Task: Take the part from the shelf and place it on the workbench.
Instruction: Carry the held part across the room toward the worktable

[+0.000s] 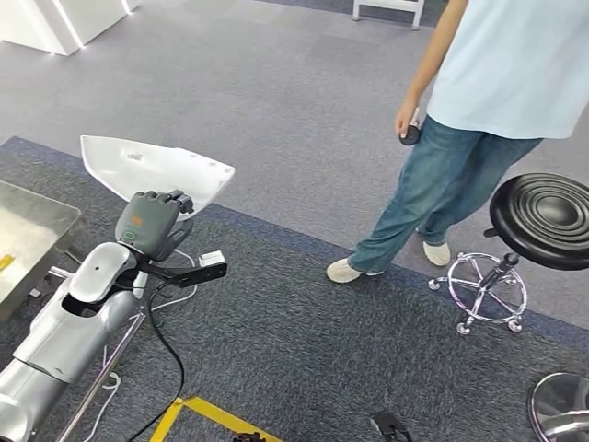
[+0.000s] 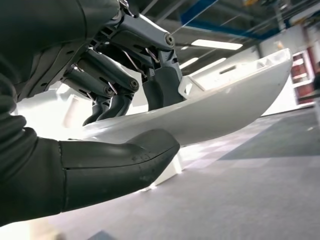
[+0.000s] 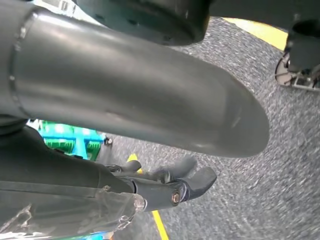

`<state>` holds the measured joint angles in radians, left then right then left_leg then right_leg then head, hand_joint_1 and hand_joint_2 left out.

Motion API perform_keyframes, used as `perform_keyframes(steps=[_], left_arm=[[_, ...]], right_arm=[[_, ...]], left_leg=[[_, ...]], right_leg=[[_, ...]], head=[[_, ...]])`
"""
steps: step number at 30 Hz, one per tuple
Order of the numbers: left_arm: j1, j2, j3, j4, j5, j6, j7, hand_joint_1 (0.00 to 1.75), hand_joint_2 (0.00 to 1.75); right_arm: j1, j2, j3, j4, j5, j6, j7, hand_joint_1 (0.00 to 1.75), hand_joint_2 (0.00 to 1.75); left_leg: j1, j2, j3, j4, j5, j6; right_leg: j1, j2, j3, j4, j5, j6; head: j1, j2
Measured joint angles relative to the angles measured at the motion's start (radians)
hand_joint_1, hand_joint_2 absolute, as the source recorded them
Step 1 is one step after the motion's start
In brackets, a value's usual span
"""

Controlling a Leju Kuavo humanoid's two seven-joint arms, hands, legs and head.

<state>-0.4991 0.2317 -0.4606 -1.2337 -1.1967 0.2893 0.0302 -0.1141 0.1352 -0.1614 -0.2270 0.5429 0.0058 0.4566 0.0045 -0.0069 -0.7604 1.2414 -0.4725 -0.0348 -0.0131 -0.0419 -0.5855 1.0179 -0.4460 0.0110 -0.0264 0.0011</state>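
Left hand: the left hand (image 1: pixel 149 221) grips the white part (image 1: pixel 156 170) at its near edge; in the left wrist view the dark fingers (image 2: pixel 113 75) curl over one face of the shell and the thick thumb (image 2: pixel 124 162) presses the other face, so the part (image 2: pixel 226 100) is pinched between them.
Part, place: held in the air just beyond the hand, above the dark carpet (image 1: pixel 292 331), apart from the bench (image 1: pixel 31 230).
Part, long axis: it runs crosswise to the forearm, one end past the hand toward the bench side, the other toward the person's side; the hand holds it near the middle of its length.
Part, pointing: the end on the bench side tapers to a sharper corner, and the other end is blunter and rounded. The hollow side faces up.
Right hand: the right hand (image 3: pixel 166 187) hangs over grey carpet and a yellow floor line (image 3: pixel 160 225); its dark fingers lie close together and nothing is seen in them, but I cannot tell whether it is closed.
Bench: its metal top lies beside the left forearm, on the outer side.
Person: stands well beyond the hand on the right, with a small dark object (image 1: pixel 409 135) in one hand.
Stool: a black round stool (image 1: pixel 545 216) stands beside the person.
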Motion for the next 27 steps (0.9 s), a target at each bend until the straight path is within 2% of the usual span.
perform_keyframes(steps=[1, 2, 4, 5, 7, 8, 9, 11, 12, 13, 14, 15, 16, 17, 18, 19, 20, 22, 23, 24, 26, 27], left_arm=[[0.000, 0.000, 0.001, 0.000, 0.001, -0.001, 0.000, 1.75, 1.75], [-0.001, 0.000, 0.002, -0.001, 0.002, -0.002, 0.000, 1.75, 1.75], [-0.003, 0.000, 0.004, -0.003, 0.002, -0.003, 0.001, 1.75, 1.75], [-0.002, 0.000, 0.004, -0.003, 0.003, -0.004, 0.002, 1.75, 1.75], [0.002, 0.003, 0.007, -0.004, 0.003, -0.004, 0.003, 1.75, 1.75], [0.003, 0.004, 0.008, -0.005, 0.003, -0.003, 0.003, 1.75, 1.75], [0.003, 0.004, 0.009, -0.006, 0.003, -0.003, 0.004, 1.75, 1.75], [0.004, 0.003, 0.010, -0.008, 0.003, -0.002, 0.004, 1.75, 1.75], [0.005, 0.003, 0.010, -0.008, 0.003, -0.002, 0.004, 1.75, 1.75], [0.007, 0.002, 0.010, -0.008, 0.003, -0.003, 0.004, 1.75, 1.75], [0.009, 0.001, 0.010, -0.008, 0.003, -0.003, 0.004, 1.75, 1.75], [0.011, 0.001, 0.010, -0.008, 0.003, -0.003, 0.004, 1.75, 1.75], [0.012, 0.001, 0.010, -0.008, 0.003, -0.003, 0.004, 1.75, 1.75], [0.012, 0.001, 0.010, -0.008, 0.003, -0.003, 0.004, 1.75, 1.75], [0.011, 0.001, 0.010, -0.008, 0.003, -0.002, 0.004, 1.75, 1.75], [0.011, 0.000, 0.010, -0.008, 0.003, -0.002, 0.004, 1.75, 1.75], [0.012, 0.000, 0.010, -0.008, 0.003, -0.001, 0.004, 1.75, 1.75], [0.017, 0.002, 0.010, -0.008, 0.002, 0.001, 0.003, 1.75, 1.75], [0.018, 0.004, 0.010, -0.008, 0.001, 0.003, 0.001, 1.75, 1.75], [0.018, 0.005, 0.010, -0.008, 0.001, 0.004, 0.000, 1.75, 1.75], [0.016, 0.004, 0.009, -0.008, -0.002, 0.005, -0.003, 1.75, 1.75], [0.015, 0.002, 0.007, -0.008, -0.003, 0.005, -0.004, 1.75, 1.75]], right_arm=[[0.000, 0.000, 0.000, 0.000, 0.001, 0.000, 0.000, 0.00, 0.00], [-0.001, 0.001, 0.000, 0.000, 0.001, 0.000, 0.000, 0.00, 0.00], [-0.002, 0.001, 0.000, 0.000, 0.002, 0.000, 0.000, 0.00, 0.00], [-0.002, 0.001, 0.000, 0.000, 0.002, 0.000, 0.000, 0.00, 0.00], [-0.004, 0.001, 0.000, 0.000, 0.002, -0.001, 0.001, 0.00, 0.00], [-0.005, 0.002, 0.000, 0.000, 0.002, -0.001, 0.002, 0.00, 0.00], [-0.006, 0.002, 0.000, 0.000, 0.002, -0.002, 0.004, 0.00, 0.00], [-0.005, 0.002, 0.000, 0.000, 0.003, -0.002, 0.003, 0.00, 0.00], [-0.003, 0.002, 0.000, 0.000, 0.003, -0.003, 0.001, 0.00, 0.00], [-0.001, 0.002, 0.000, 0.000, 0.003, -0.002, 0.000, 0.00, 0.00], [0.001, 0.002, 0.000, 0.000, 0.003, -0.002, 0.001, 0.00, 0.00], [0.001, 0.002, 0.000, 0.000, 0.003, -0.002, 0.002, 0.00, 0.00], [0.001, 0.002, 0.000, 0.000, 0.003, -0.002, 0.003, 0.00, 0.00], [0.000, 0.002, 0.000, 0.000, 0.003, -0.003, 0.004, 0.00, 0.00], [0.000, 0.002, 0.000, 0.000, 0.003, -0.003, 0.003, 0.00, 0.00], [0.000, 0.002, 0.000, 0.000, 0.003, -0.003, 0.001, 0.00, 0.00], [0.000, 0.002, 0.000, 0.000, 0.003, -0.004, -0.002, 0.00, 0.00], [-0.001, 0.004, 0.000, 0.000, 0.003, -0.006, -0.002, 0.00, 0.00], [-0.003, 0.006, 0.000, 0.000, 0.004, -0.006, 0.002, 0.00, 0.00], [-0.004, 0.008, 0.000, 0.000, 0.004, -0.006, 0.005, 0.00, 0.00], [-0.004, 0.012, 0.000, 0.000, 0.004, -0.006, 0.007, 0.00, 0.00], [-0.003, 0.012, 0.000, 0.000, 0.004, -0.006, 0.006, 0.00, 0.00]], left_leg=[[0.000, 0.013, 0.037, -0.067, 0.037, 0.001], [-0.003, 0.037, 0.077, -0.140, 0.064, 0.001], [-0.009, 0.068, 0.129, -0.237, 0.089, 0.011], [-0.012, 0.069, 0.134, -0.249, 0.085, 0.017], [-0.011, 0.043, 0.134, -0.253, 0.085, 0.031], [-0.009, 0.031, 0.136, -0.254, 0.085, 0.037], [-0.005, 0.020, 0.138, -0.255, 0.086, 0.043], [-0.001, -0.003, 0.139, -0.256, 0.086, 0.052], [-0.001, -0.016, 0.139, -0.256, 0.085, 0.054], [-0.002, -0.031, 0.139, -0.255, 0.085, 0.055], [-0.002, -0.046, 0.140, -0.255, 0.085, 0.056], [-0.002, -0.062, 0.141, -0.255, 0.084, 0.055], [-0.002, -0.078, 0.142, -0.255, 0.084, 0.054], [-0.001, -0.092, 0.143, -0.254, 0.083, 0.053], [-0.002, -0.104, 0.141, -0.253, 0.083, 0.049], [0.000, -0.116, 0.138, -0.252, 0.084, 0.044], [0.002, -0.128, 0.134, -0.252, 0.086, 0.037], [0.006, -0.146, 0.129, -0.255, 0.089, 0.023], [0.005, -0.131, 0.125, -0.250, 0.084, 0.017], [0.002, -0.102, 0.115, -0.230, 0.069, 0.013], [-0.002, -0.032, 0.068, -0.128, 0.012, 0.006], [-0.001, -0.016, 0.034, -0.059, -0.019, 0.003]], right_leg=[[0.000, -0.013, 0.004, 0.000, -0.003, 0.002], [0.002, -0.026, 0.008, 0.001, -0.007, 0.006], [0.009, -0.047, 0.015, 0.001, -0.016, 0.016], [0.013, -0.058, 0.019, 0.000, -0.019, 0.020], [0.012, -0.074, 0.026, -0.002, -0.026, 0.030], [0.010, -0.063, 0.024, 0.008, -0.036, 0.036], [0.008, -0.040, 0.011, 0.038, -0.055, 0.041], [0.006, 0.017, -0.050, 0.164, -0.113, 0.046], [0.006, 0.032, -0.090, 0.238, -0.140, 0.047], [0.006, 0.037, -0.122, 0.289, -0.151, 0.046], [0.007, 0.040, -0.137, 0.302, -0.141, 0.045], [0.007, 0.043, -0.132, 0.271, -0.111, 0.041], [0.007, 0.052, -0.108, 0.207, -0.067, 0.038], [0.006, 0.075, -0.079, 0.131, -0.028, 0.033], [0.002, 0.100, -0.049, 0.066, -0.002, 0.030], [0.000, 0.120, -0.030, 0.025, 0.010, 0.027], [-0.001, 0.131, -0.020, 0.008, 0.009, 0.025], [0.000, 0.114, -0.014, 0.003, 0.009, 0.017], [0.000, 0.102, -0.011, -0.001, 0.011, 0.011], [-0.001, 0.089, -0.008, -0.006, 0.013, 0.005], [-0.001, 0.063, -0.004, -0.012, 0.013, -0.003], [0.000, 0.049, -0.003, -0.012, 0.012, -0.004]], head=[[0.000, 0.000], [0.000, 0.000], [0.000, 0.000], [0.001, 0.000], [0.003, 0.000], [0.004, 0.000], [0.007, 0.000], [0.014, 0.000], [0.016, 0.000], [0.016, 0.000], [0.017, 0.000], [0.017, 0.000], [0.017, 0.000], [0.017, 0.000], [0.016, 0.000], [0.016, 0.000], [0.016, 0.000], [0.016, 0.000], [0.014, 0.000], [0.009, 0.000], [0.001, 0.000], [-0.001, 0.000]])
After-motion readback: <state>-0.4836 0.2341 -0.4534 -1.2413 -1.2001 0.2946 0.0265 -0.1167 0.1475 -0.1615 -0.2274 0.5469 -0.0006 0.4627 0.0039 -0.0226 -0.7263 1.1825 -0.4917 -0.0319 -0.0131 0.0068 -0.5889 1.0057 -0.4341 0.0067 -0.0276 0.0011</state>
